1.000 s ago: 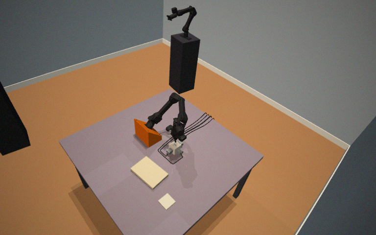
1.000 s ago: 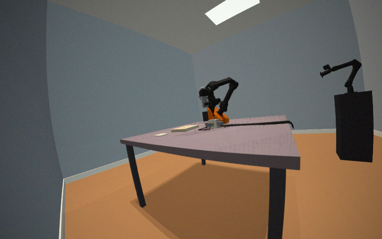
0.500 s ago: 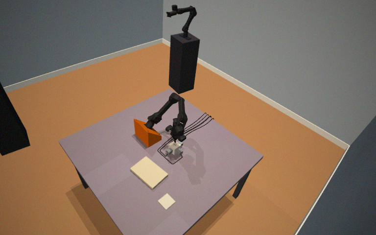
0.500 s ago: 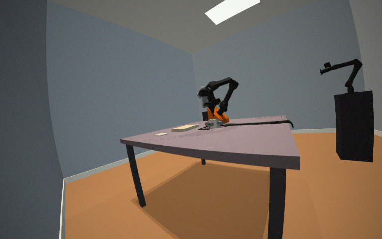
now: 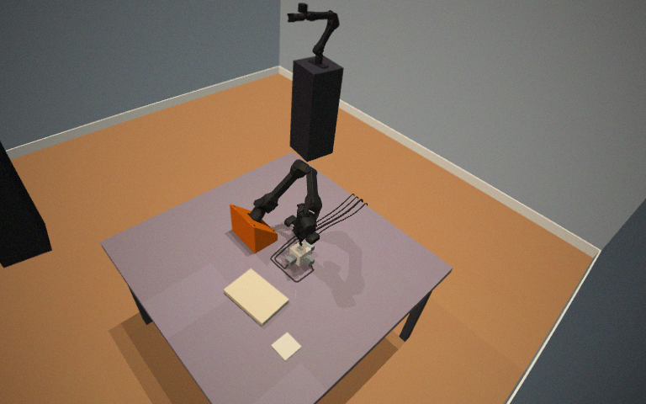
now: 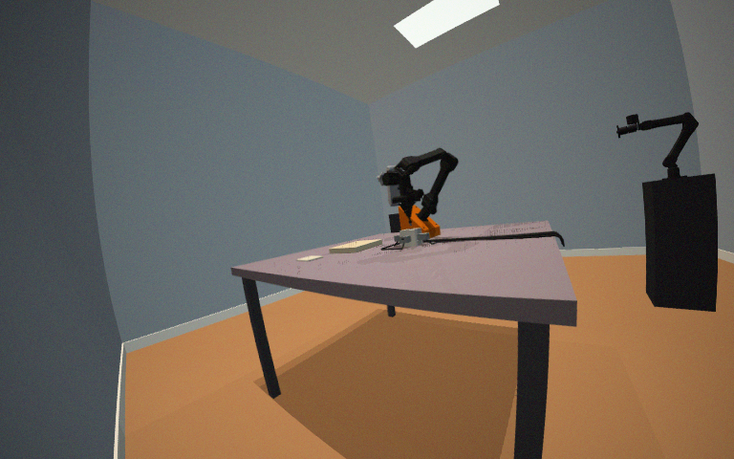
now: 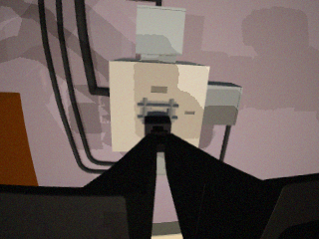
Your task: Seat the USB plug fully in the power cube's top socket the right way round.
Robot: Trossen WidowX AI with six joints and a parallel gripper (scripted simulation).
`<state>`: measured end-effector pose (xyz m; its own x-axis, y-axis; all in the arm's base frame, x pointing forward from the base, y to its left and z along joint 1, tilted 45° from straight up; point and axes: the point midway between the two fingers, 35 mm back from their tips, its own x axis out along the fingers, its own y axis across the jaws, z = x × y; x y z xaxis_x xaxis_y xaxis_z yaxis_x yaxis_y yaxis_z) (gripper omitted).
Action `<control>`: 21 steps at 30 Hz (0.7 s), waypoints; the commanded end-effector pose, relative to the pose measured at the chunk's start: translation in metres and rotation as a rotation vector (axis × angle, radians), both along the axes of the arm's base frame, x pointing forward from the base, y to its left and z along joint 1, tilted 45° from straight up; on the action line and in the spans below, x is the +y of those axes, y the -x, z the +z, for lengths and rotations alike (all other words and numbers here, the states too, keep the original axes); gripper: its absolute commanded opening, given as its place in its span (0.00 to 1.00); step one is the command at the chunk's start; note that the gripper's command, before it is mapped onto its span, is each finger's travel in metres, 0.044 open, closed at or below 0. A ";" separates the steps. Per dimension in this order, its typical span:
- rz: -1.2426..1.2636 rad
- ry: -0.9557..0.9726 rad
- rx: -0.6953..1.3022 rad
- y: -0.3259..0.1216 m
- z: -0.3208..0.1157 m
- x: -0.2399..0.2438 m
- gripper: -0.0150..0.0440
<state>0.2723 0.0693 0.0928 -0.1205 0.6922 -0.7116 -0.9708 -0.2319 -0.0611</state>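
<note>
The cream power cube stands upright on the table. Its top shows two small dark slots and grey metal strips around the socket area, partly under my fingertips in the wrist view. My gripper points straight down over the cube's top, its fingers shut on the USB plug. Only a small dark end between the fingertips shows; the plug's face is hidden. In the wrist view, the fingertips sit near the middle of the cube's top. I cannot tell how deep the plug sits or whether it is clear of the socket.
Grey plugs stick out of the cube's sides, with black cables on the table. An orange wedge block stands close by at the arm's base. A cream slab and small cream tile lie farther off.
</note>
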 end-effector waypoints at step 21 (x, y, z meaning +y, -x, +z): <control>-0.011 -0.001 0.009 -0.001 -0.003 0.002 0.25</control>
